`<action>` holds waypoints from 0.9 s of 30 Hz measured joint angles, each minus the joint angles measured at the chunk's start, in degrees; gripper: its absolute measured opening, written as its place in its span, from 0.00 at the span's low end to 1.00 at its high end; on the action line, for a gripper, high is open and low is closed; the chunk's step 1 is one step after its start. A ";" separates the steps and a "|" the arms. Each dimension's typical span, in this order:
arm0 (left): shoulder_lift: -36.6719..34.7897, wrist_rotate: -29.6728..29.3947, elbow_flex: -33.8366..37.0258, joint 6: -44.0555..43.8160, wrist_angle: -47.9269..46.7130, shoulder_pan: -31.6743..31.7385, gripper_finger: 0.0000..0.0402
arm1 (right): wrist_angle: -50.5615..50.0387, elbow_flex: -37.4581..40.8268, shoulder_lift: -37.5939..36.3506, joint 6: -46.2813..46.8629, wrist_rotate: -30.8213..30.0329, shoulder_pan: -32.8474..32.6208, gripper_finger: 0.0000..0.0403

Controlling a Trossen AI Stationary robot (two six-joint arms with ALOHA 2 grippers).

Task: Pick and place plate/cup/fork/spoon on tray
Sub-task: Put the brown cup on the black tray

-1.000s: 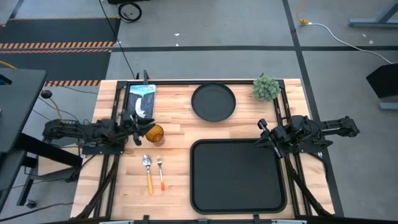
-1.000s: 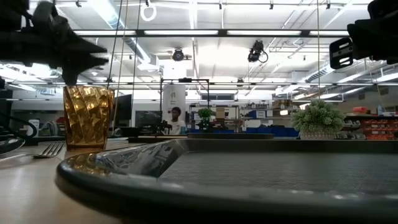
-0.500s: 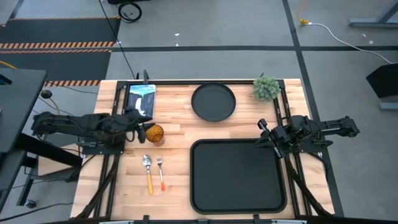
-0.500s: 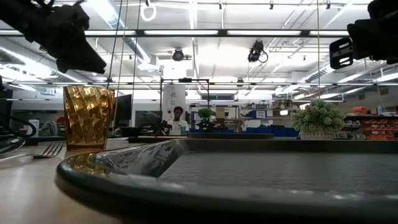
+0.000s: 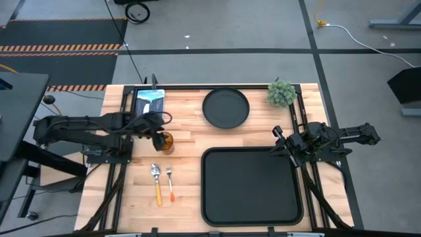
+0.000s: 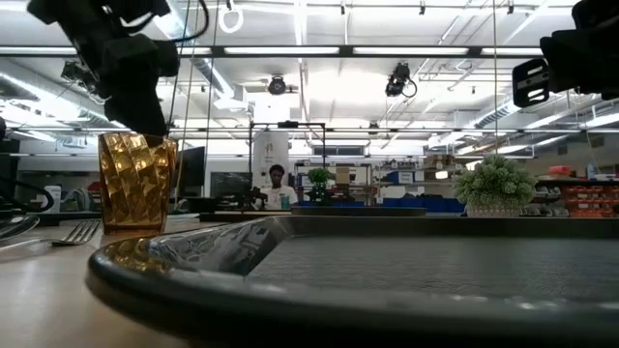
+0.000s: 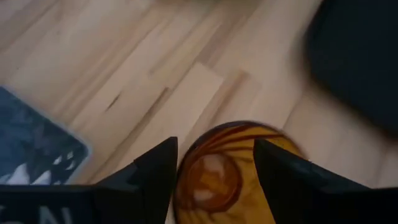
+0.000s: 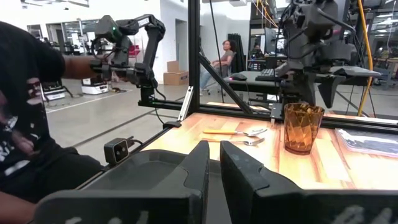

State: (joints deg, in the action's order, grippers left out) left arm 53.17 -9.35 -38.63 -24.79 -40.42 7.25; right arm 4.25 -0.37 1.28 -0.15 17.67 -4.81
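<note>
Cup (image 5: 164, 141) stands upright on the tabletop (image 5: 191, 141), left of the empty tray (image 5: 251, 187) and just beyond the spoon (image 5: 156, 180) and fork (image 5: 170, 181), with the left pincer (image 5: 158, 133) poised directly above it, fingers (image 7: 155, 171) spread apart to either side of the rim and part of the amber glass hidden beneath the arm from overhead. Right pincer (image 5: 281, 143) waits over the tray's far right corner with its fingers nearly together and holding nothing. Plate (image 5: 225, 108) sits alone at the far edge, and the low view cuts off all but the fork's tines (image 6: 75, 232).
</note>
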 joint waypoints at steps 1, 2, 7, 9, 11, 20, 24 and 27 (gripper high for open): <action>1.19 0.00 -1.00 1.02 -1.21 0.50 0.55 | -0.02 0.01 0.00 0.00 0.00 0.01 0.11; 2.20 -0.02 -2.01 1.91 -2.25 0.86 0.55 | -0.02 0.01 0.00 0.01 -0.02 0.01 0.11; 6.89 1.52 -5.92 7.00 -7.47 1.86 0.52 | -0.02 0.00 0.00 0.00 -0.02 0.00 0.11; 8.66 2.62 -6.77 7.49 -9.18 2.10 0.51 | 0.01 0.00 -0.01 -0.02 0.00 0.00 0.11; 10.38 3.08 -7.11 7.63 -10.69 2.44 0.49 | -0.02 0.01 0.00 0.00 0.00 0.01 0.11; 15.01 3.25 -7.11 9.43 -12.63 2.99 0.39 | -0.02 -0.01 0.00 0.01 0.00 -0.01 0.11; 15.11 3.26 -7.09 9.27 -12.73 2.99 0.32 | 0.03 -0.01 -0.01 -0.01 0.00 0.00 0.11; 15.15 3.28 -7.09 8.15 -12.75 2.99 0.27 | 0.23 0.01 -0.02 0.00 -0.01 0.01 0.11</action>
State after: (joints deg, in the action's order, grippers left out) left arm 68.31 -6.07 -45.71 -16.64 -53.17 10.24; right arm 4.48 -0.36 1.26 -0.15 17.66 -4.80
